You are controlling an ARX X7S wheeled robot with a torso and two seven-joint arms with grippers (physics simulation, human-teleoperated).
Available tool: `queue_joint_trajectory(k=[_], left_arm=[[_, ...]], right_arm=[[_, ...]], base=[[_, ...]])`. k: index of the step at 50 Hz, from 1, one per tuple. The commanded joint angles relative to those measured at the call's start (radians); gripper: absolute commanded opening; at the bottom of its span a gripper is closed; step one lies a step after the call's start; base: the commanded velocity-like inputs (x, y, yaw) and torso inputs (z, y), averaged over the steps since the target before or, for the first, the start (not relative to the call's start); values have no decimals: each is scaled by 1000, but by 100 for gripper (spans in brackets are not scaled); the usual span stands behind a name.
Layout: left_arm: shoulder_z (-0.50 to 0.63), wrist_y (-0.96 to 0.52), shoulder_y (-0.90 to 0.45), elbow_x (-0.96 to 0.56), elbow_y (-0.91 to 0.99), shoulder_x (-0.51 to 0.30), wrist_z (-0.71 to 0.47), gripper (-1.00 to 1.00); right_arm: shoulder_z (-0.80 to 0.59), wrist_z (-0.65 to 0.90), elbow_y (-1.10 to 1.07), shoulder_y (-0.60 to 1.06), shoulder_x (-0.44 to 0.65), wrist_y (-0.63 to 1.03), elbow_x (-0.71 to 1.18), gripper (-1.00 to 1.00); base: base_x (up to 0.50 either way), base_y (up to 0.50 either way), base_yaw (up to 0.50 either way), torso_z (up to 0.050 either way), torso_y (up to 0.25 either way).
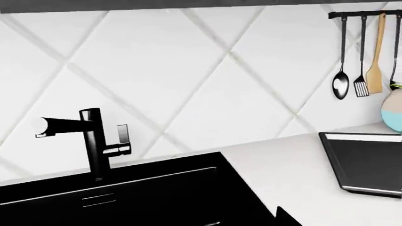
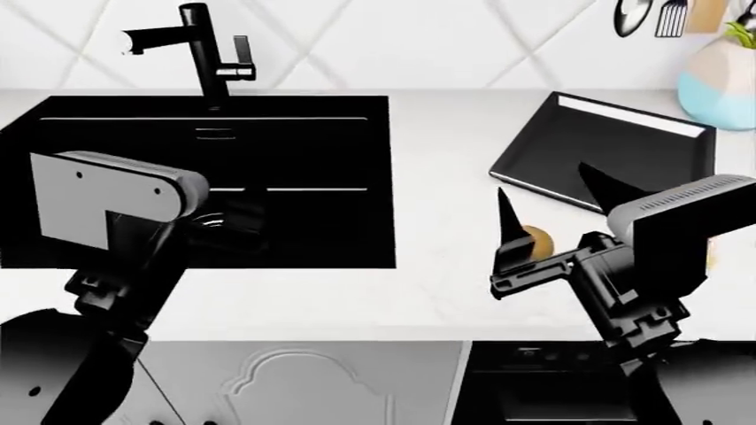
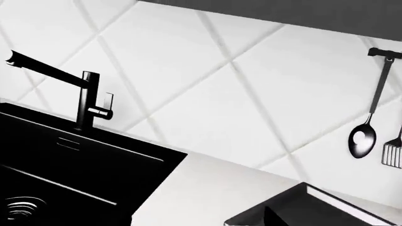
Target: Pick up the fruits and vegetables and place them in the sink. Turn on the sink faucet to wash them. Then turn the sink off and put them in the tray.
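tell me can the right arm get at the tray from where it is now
Probably yes. The right gripper hovers over bare counter just in front of the tray, with nothing between them, though a small brown piece lies on the counter by it.

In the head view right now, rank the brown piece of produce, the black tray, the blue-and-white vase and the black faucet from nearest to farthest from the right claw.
1. Olive-brown rounded piece, on the counter by the right claw.
2. Shallow black tray, just behind the claw.
3. Blue-and-white vase, back right corner.
4. Tall black faucet, far across, behind the sink.
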Motion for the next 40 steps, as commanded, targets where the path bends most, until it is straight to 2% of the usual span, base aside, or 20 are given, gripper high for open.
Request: queue_joint_trajectory(k=[1,14,18,30,33,37,38,40], left_arm=[[-29,-90,-82,-38,51,-10,0,100],[-29,-62,-59,-41,45,-20,-1,100],[-22,-60,-52,-38,36,-26,-4,100],[-24,-54,-37,-53,45,-35,2,100],[-23,-46,-29,-53,43,-39,3,100],[-24,-46,-28,-56,40,-41,3,100],[-24,-46,-29,-56,40,-42,2,100],[-31,-54,-34,-57,37,-36,-4,100]], right_arm=[[12,-21,-49,71,33,85,44,100],[-3,-42,-56,109,42,97,72,100],[-5,-39,-57,120,42,150,92,100],[-102,-117,-61,228,133,409,187,100],[-63,-152,-84,282,149,522,251,100],[70,-206,-97,388,132,716,370,100],[93,-181,-83,402,146,725,431,100],[183,-24,-3,434,182,725,700,100]], base=[[379,-297,0,50,0],[379,-297,0,50,0],[321,-64,0,45,0],[0,0,0,0,0],[0,0,0,0,0],[0,0,0,0,0],[0,0,0,0,0],[0,0,0,0,0]])
